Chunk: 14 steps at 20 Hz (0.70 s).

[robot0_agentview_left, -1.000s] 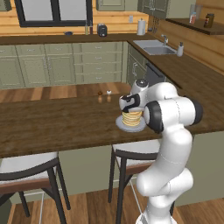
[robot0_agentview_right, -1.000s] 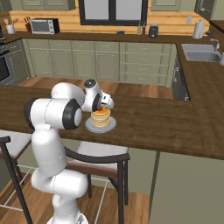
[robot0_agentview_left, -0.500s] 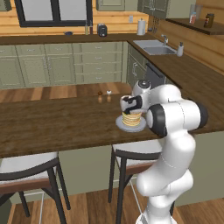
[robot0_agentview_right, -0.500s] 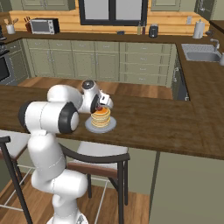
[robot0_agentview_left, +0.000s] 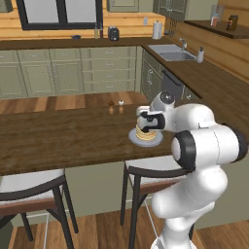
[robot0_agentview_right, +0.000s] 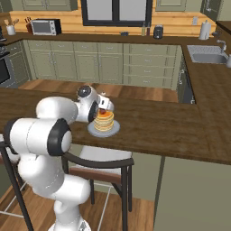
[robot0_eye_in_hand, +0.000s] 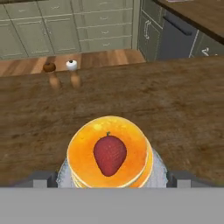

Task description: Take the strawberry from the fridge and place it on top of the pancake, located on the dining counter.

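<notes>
The red strawberry (robot0_eye_in_hand: pixel 110 154) lies on the orange top of the pancake (robot0_eye_in_hand: pixel 83 148) stack, which sits on a round grey plate (robot0_eye_in_hand: pixel 160 168) on the dark-brown dining counter (robot0_eye_in_hand: pixel 175 105). My gripper (robot0_eye_in_hand: pixel 112 179) hovers just over the stack, open, with one dark fingertip on each side of the plate and nothing between them. From the base cameras the gripper (robot0_agentview_left: pixel 147 119) (robot0_agentview_right: pixel 103 106) hangs right above the pancake (robot0_agentview_left: pixel 146 135) (robot0_agentview_right: pixel 103 122), partly hiding its top. The fridge is out of view.
Two small shakers (robot0_eye_in_hand: pixel 61 72) (robot0_agentview_left: pixel 116 106) stand on the counter beyond the plate. Black-framed stools (robot0_agentview_left: pixel 29 187) (robot0_agentview_right: pixel 101 160) stand under the counter's near edge. A cabinet counter with a sink (robot0_agentview_left: pixel 172 51) runs along the back and right.
The gripper stays open over the pancake. The arm's elbow has swung lower and nearer to the base cameras.
</notes>
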Available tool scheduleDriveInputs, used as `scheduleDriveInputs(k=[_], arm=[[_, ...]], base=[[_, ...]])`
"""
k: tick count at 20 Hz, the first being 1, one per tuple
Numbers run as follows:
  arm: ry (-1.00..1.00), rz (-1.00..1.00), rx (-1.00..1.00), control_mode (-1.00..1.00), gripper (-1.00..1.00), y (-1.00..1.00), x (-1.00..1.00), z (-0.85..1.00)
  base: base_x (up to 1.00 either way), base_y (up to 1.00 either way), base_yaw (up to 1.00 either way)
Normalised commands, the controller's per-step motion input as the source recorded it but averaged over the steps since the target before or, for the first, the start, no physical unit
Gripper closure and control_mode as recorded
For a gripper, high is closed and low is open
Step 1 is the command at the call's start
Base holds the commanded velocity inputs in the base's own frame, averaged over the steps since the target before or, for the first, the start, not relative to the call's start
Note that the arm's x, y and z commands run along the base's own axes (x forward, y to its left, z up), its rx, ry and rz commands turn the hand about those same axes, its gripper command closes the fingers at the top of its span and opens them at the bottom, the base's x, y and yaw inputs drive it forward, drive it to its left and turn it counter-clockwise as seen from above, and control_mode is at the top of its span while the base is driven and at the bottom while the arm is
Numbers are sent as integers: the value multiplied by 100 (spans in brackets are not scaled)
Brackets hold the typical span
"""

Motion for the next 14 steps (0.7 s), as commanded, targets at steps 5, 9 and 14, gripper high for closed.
scheduleDriveInputs(k=[5,9,14], arm=[[0,0,0,-100,-100,0,-85,59],[7,0,0,-100,-100,0,-89,74],[14,0,0,-100,-100,0,-84,73]], base=[[0,0,0],[0,0,0],[0,0,0]])
